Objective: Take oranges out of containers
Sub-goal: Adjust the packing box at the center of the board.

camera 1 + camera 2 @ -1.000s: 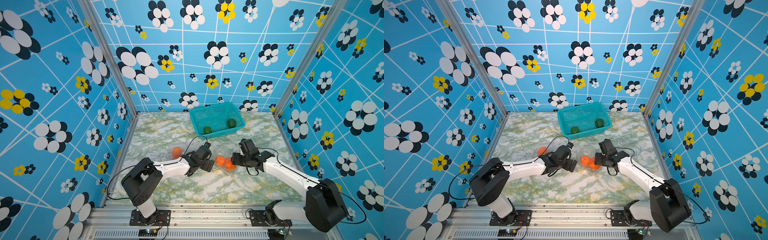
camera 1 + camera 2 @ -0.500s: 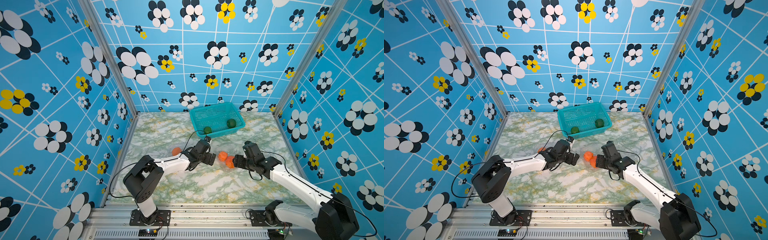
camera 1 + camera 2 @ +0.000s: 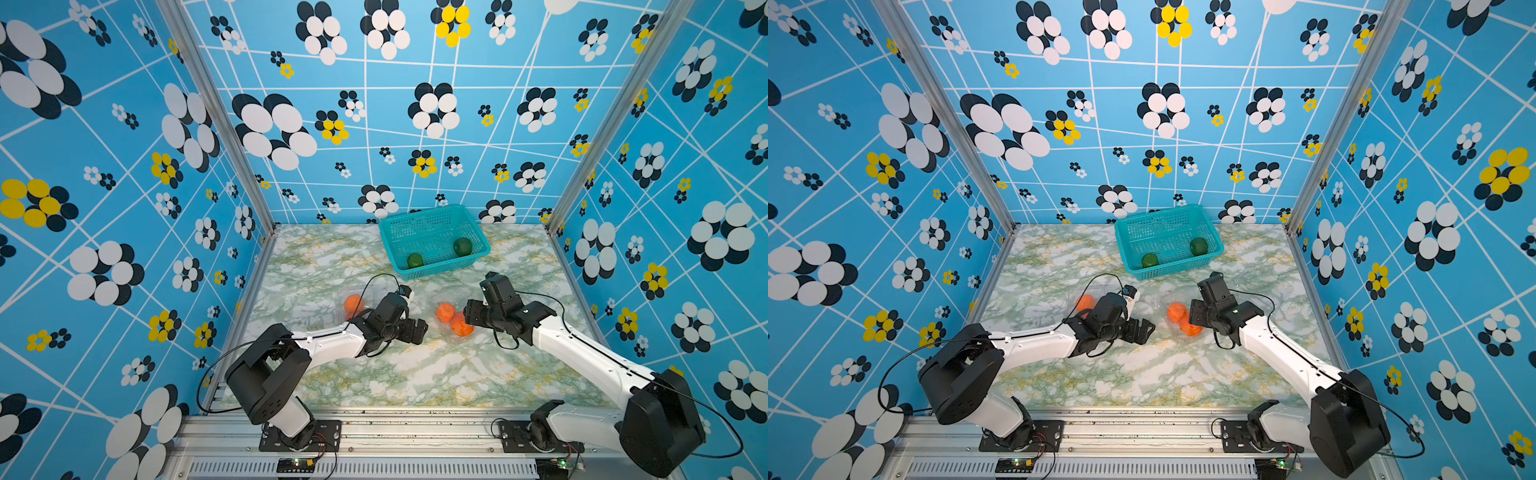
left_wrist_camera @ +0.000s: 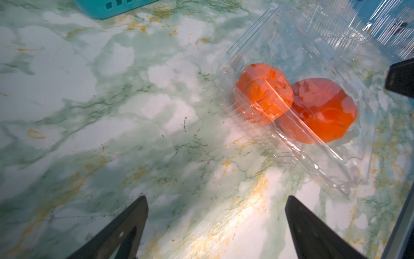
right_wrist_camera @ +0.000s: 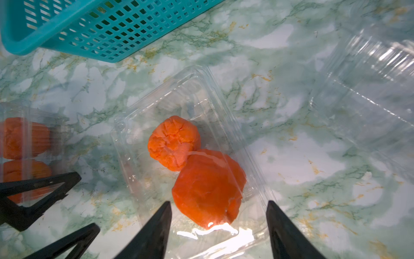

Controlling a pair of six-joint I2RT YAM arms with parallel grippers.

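Two oranges (image 3: 445,311) (image 3: 461,325) lie in a clear container (image 5: 226,112) at mid table, with plastic and glare over them. My right gripper (image 5: 218,205) is open at that container's end, the nearer orange (image 5: 208,188) just beyond its tips. My left gripper (image 4: 216,199) is open over bare marble, short of the same container (image 4: 251,44), with nothing between its fingers (image 5: 44,186). In both top views the grippers (image 3: 415,330) (image 3: 1192,318) face each other across it. Another container (image 5: 56,134) behind the left arm holds oranges (image 3: 353,303).
A teal mesh basket (image 3: 428,237) at the back holds two dark green fruits (image 3: 414,260) (image 3: 462,246). An empty clear container (image 5: 369,89) lies to the right of the right gripper. Patterned blue walls enclose the marble table (image 3: 415,374) on three sides.
The left gripper barely moved and sits in about the same place. The container with two oranges shifted slightly toward the back. The right gripper stays at its end.
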